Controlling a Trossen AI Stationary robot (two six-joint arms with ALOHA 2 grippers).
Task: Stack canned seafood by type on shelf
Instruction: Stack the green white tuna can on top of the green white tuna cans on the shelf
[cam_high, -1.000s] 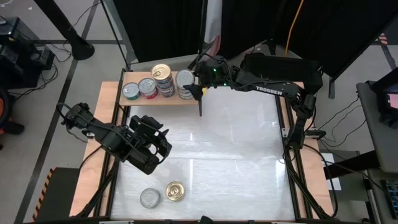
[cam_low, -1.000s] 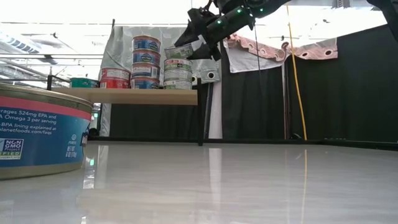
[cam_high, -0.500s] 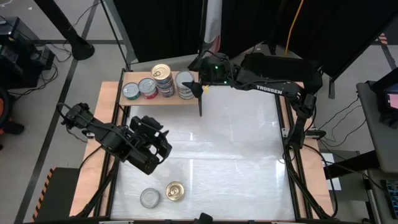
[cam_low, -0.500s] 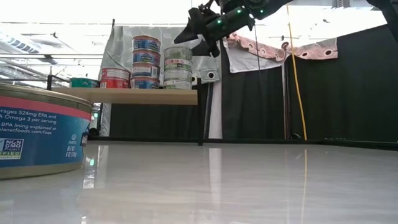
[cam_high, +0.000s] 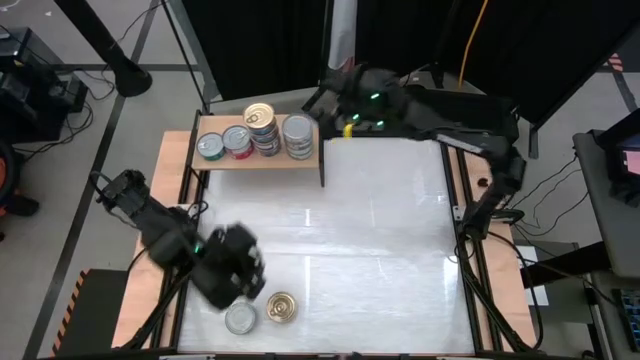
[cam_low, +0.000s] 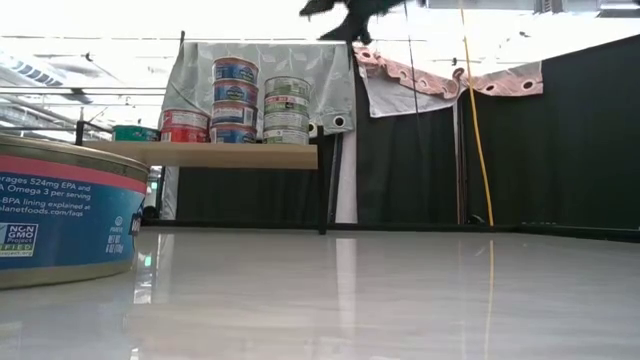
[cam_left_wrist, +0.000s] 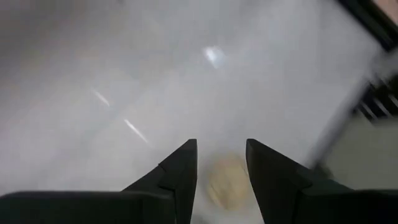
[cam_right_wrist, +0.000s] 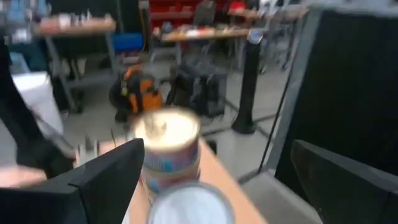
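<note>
At the table's near edge, the left gripper (cam_high: 235, 283) moves down, still high, toward two loose tins, a silver-lidded can (cam_high: 240, 318) and a gold-lidded can (cam_high: 282, 307) just beside it; its fingers (cam_left_wrist: 177, 177) stand partly spread with nothing between them, framing the gold lid below. The step in hand looks like a pickup, and the next move calls for a descent to straddle one tin squarely. At the far side, the shelf (cam_high: 215, 160) carries a row of cans: green (cam_high: 209, 146), red stack (cam_high: 237, 140), tall blue stack (cam_high: 262, 128), silver-topped stack (cam_high: 298, 133). Beyond, the right gripper (cam_high: 335, 100) hangs with fingers spread wide, empty.
</note>
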